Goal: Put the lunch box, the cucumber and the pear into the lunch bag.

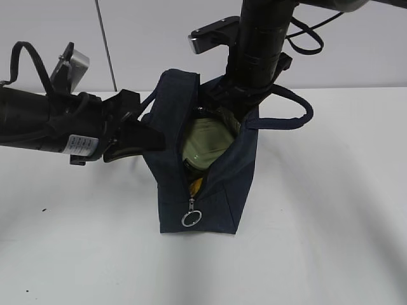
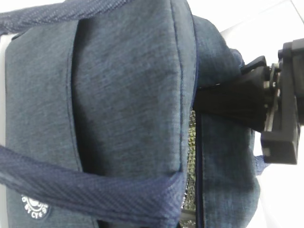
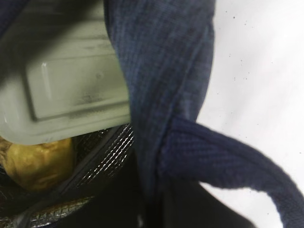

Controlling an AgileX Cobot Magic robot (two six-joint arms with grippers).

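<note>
The left claw (image 1: 149, 136) comes in from the left, clenched tight, its dark fingers pressed against the near wall of the lunch bag (image 1: 235, 184); whether fabric is pinched between them is not clear from here. In the left wrist view the bag's navy side panel (image 2: 123, 95) fills the picture, a handle (image 2: 85, 190) crossing the bottom, and a strip of silvery lining (image 2: 191, 156) shows in the gap.

The right claw (image 2: 259, 102) drops from above at the bag's far end, clenched too, its tips down at the rim of the bag and hidden from the exterior camera by the arm (image 1: 261, 51).

Inside the open mouth sits the lunch box (image 1: 206, 146), pale sage-green, tilted against the lining. Under it, a patch of yellow: the pear (image 1: 196, 185), tucked low near the zipper end. The right wrist view confirms it, with the box lid (image 3: 71, 85) above and the pear (image 3: 38, 161) below it, touching. The cucumber cannot be made out.

The bag stands upright on the white table (image 1: 331, 241), its ring pull (image 1: 191, 218) hanging at the front.
</note>
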